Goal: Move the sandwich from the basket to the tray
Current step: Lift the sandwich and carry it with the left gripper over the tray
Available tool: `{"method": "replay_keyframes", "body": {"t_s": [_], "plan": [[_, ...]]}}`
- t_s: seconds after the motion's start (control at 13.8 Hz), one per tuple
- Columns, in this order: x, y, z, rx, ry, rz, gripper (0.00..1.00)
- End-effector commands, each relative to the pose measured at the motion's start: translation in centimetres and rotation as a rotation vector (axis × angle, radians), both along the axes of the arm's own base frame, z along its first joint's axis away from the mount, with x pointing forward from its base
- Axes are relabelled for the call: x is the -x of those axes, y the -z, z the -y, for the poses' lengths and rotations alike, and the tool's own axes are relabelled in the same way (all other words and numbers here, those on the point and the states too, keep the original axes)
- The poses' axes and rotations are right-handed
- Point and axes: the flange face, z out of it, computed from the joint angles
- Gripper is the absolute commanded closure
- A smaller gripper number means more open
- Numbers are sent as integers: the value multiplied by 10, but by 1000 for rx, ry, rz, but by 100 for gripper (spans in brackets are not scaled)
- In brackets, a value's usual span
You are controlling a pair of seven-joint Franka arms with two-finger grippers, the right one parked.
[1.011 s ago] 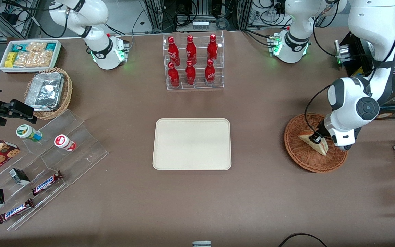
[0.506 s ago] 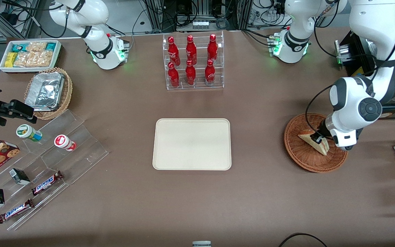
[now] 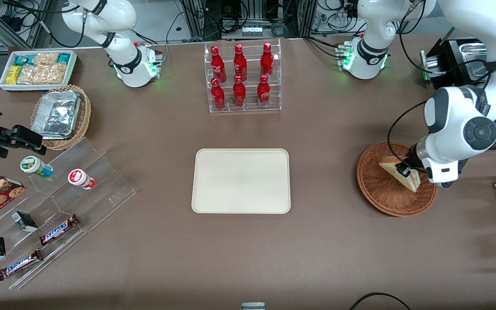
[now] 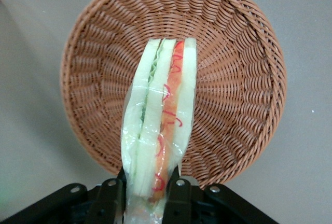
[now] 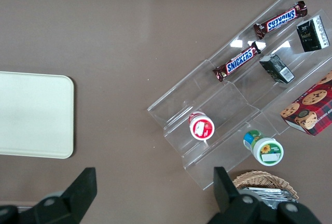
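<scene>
From my station I see the left gripper [image 3: 404,169] over the basket [image 3: 381,196], toward the working arm's end of the table. Its fingers [image 4: 177,199] are pinched on the sandwich [image 3: 398,171], one on each bread face, gripping it near one end. In the wrist view the sandwich [image 4: 161,125] stands out from the gripper [image 4: 142,200] with its cut edge showing: pale bread, a green layer and a red one, wrapped in clear film. The woven basket [image 4: 233,79] lies beneath it. I think the wedge hangs clear of the wicker, but from the front I cannot be sure that its lower corner is free. The cream tray [image 3: 241,181] sits flat at the middle of the table, well apart from the basket, with nothing on it.
</scene>
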Motion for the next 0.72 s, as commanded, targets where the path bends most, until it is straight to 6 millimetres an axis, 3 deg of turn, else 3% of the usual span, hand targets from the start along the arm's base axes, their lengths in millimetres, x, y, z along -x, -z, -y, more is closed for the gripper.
{"method": "replay_keyframes", "body": {"t_s": [0.0,0.29,0.65], "plan": [[3,-43,24,-19,82,-29,71],[-1,-90,82,-28,164,-45,71],[5,-121,146,3,259,-12,71]]}}
